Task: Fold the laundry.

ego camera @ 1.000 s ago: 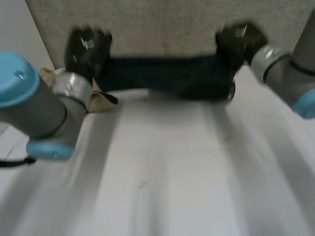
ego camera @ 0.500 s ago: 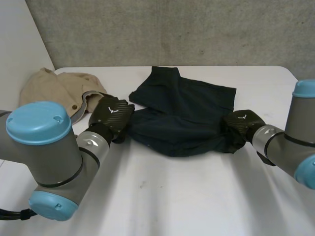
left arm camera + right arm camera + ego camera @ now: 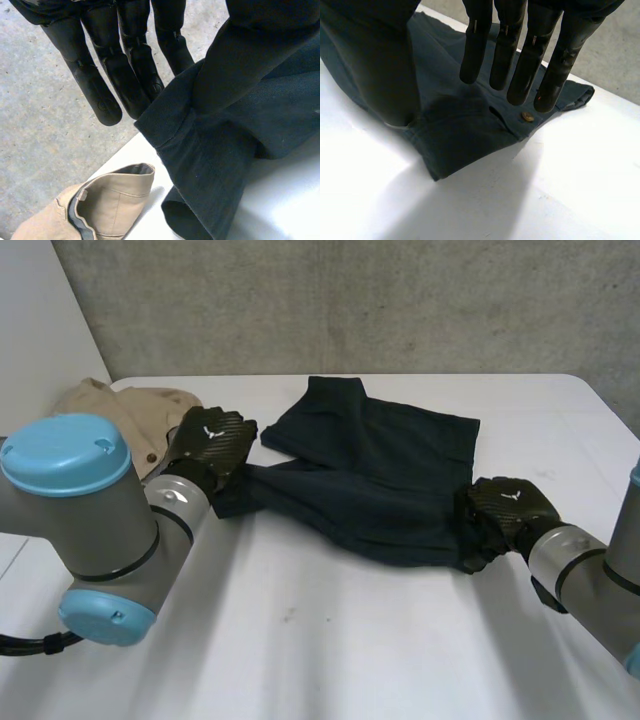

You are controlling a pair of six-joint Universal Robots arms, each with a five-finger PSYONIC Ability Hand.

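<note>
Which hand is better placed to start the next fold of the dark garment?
Probably the left hand: it pinches a corner of the dark garment, lifted off the table. The right hand sits at the opposite corner, where the cloth rests on the table.

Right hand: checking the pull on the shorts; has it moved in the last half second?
Yes: in the head view the right hand has come nearer, away from the table's far edge.

In front of the dark garment (image 3: 390, 490) the white table (image 3: 330, 640) lies bare, free for passing. On its left side a beige garment (image 3: 115, 410) blocks, seemingly just beside it; behind it stands a grey wall (image 3: 350, 300).
</note>
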